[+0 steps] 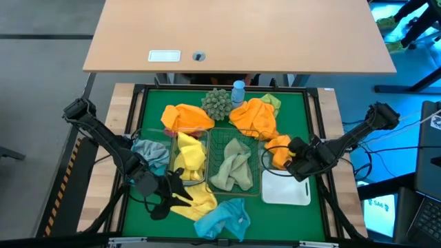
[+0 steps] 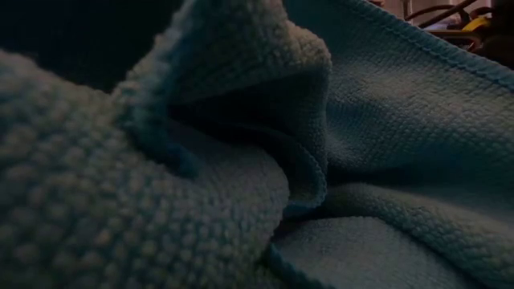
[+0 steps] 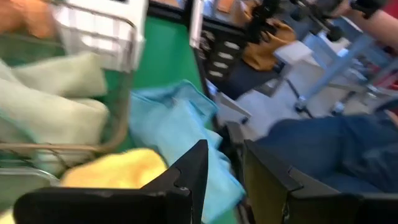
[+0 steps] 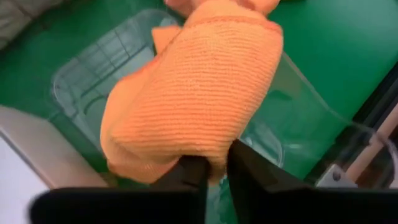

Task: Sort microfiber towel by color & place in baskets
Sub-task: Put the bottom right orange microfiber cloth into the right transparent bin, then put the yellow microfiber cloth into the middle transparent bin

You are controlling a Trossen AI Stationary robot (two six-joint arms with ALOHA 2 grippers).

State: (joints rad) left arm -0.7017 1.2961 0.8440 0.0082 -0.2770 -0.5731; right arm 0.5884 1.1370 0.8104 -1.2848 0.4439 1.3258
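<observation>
Roughly halfway, I'd say. The right gripper [image 4: 211, 167] is pinching a folded orange microfiber towel [image 4: 193, 93] right over a clear plastic bin [image 4: 298, 124], so that one's about to be dropped in. Sage-green towels [image 1: 233, 165] already sit in the dark wire-mesh basket [image 1: 233, 136], yellow ones [image 1: 189, 155] in a clear bin, a grey-blue one [image 1: 150, 153] in another. Left: an orange pile [image 1: 255, 117] on the green mat, a yellow towel [image 1: 196, 200] and a light-blue towel [image 1: 224, 219] up front. The white bin [image 1: 286, 191] looks unused. The left gripper [image 1: 165, 200] hovers over the loose yellow one, fingers apart, holding nothing.
</observation>
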